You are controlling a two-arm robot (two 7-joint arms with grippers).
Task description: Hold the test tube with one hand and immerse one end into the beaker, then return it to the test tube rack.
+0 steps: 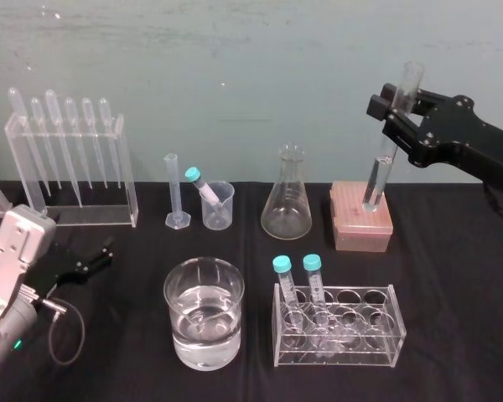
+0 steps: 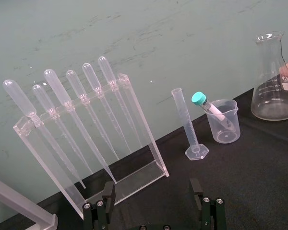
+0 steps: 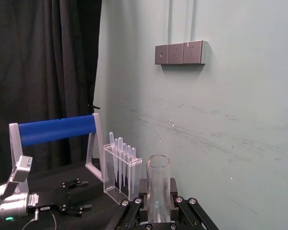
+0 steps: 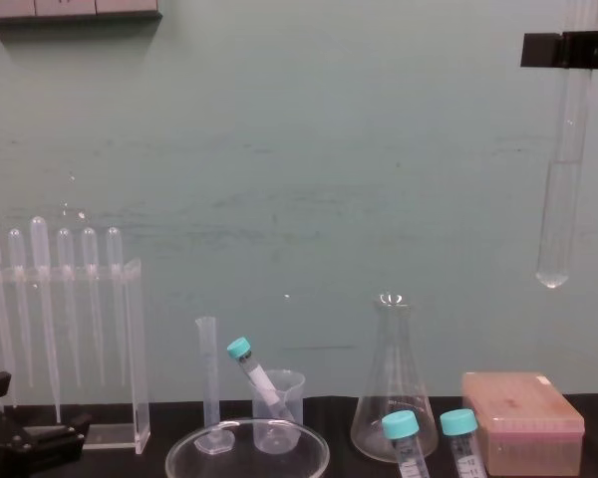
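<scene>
The right gripper [image 1: 395,114] clamps the test tube [image 1: 375,180] upright above the pink box [image 1: 360,223]; the left gripper [image 1: 97,254] sits parked, jaws wide.

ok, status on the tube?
Right gripper shut on test tube, upright, clear above pink box. Left gripper open, parked on table. Beaker has capped tube leaning in it; flask stands between.
</scene>
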